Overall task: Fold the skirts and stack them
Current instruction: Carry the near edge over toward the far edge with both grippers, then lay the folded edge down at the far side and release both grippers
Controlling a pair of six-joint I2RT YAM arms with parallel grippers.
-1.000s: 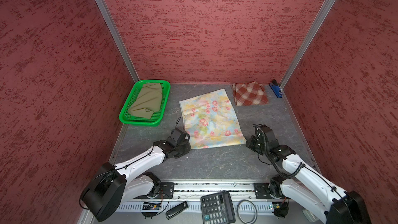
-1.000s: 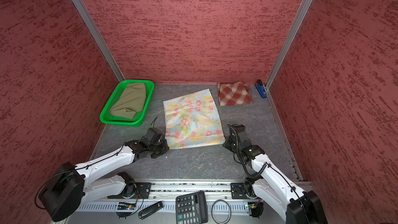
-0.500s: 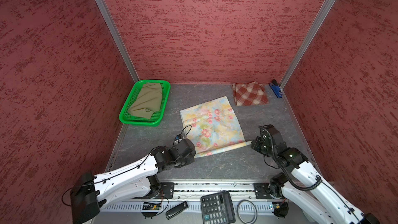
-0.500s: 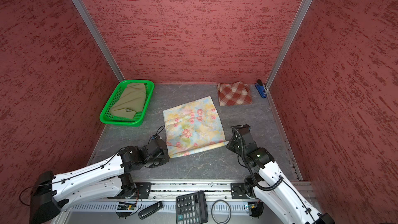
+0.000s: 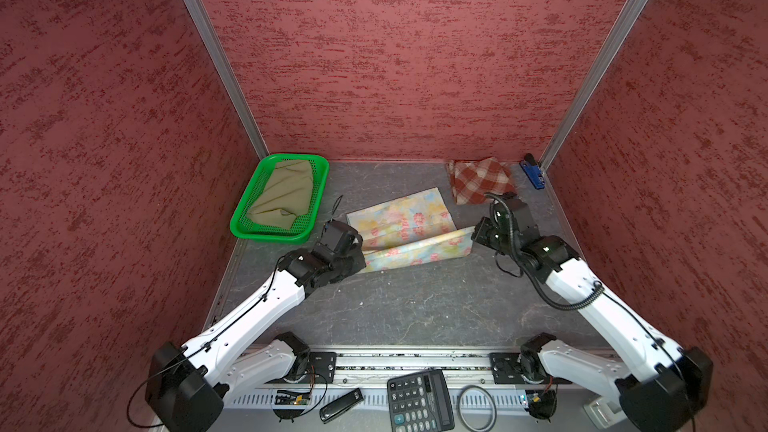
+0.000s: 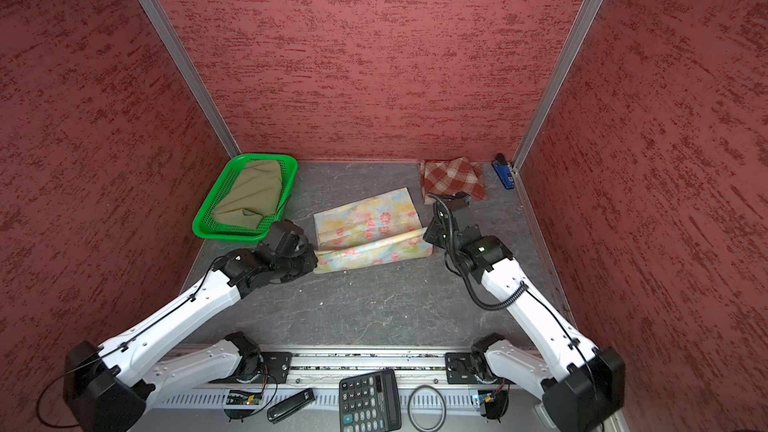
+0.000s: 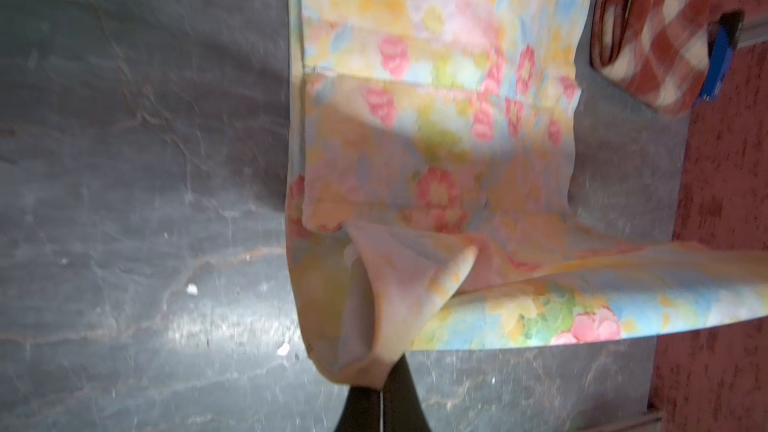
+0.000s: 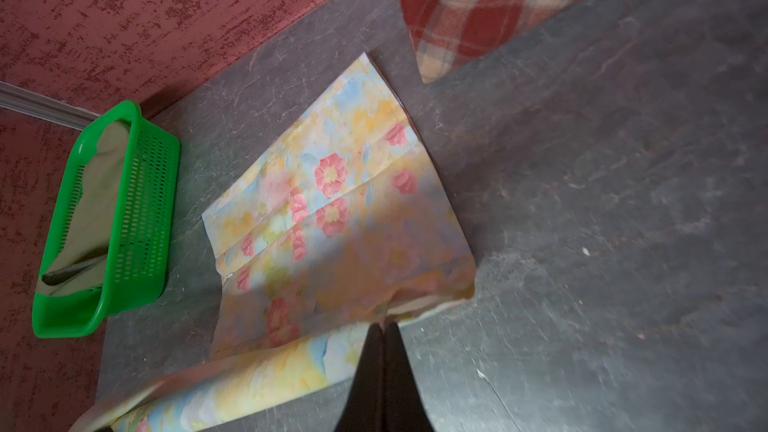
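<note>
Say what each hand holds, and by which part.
Both pinch the floral skirt: left hand at its near left corner, right hand at its near right corner.

The left arm [image 5: 257, 309] and right arm [image 5: 619, 326] wear white shells with black joints and small screw holes. A coiled black cable [image 5: 579, 305] hangs behind the right gripper [image 8: 381, 328], whose fingers are black.

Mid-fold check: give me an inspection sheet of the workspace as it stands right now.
Surface: grey tabletop, few light specks.
Job's things: floral skirt, near edge lifted; plaid skirt folded, back right; olive skirt in green basket.
Clutter: blue stapler, back right corner; calculator, grey ring on front ledge.
Grippers: left gripper shut on floral skirt's near corner; right gripper shut on the other.
Cables: coiled black cable along right arm.
Surroundings: red walls on three sides.
</note>
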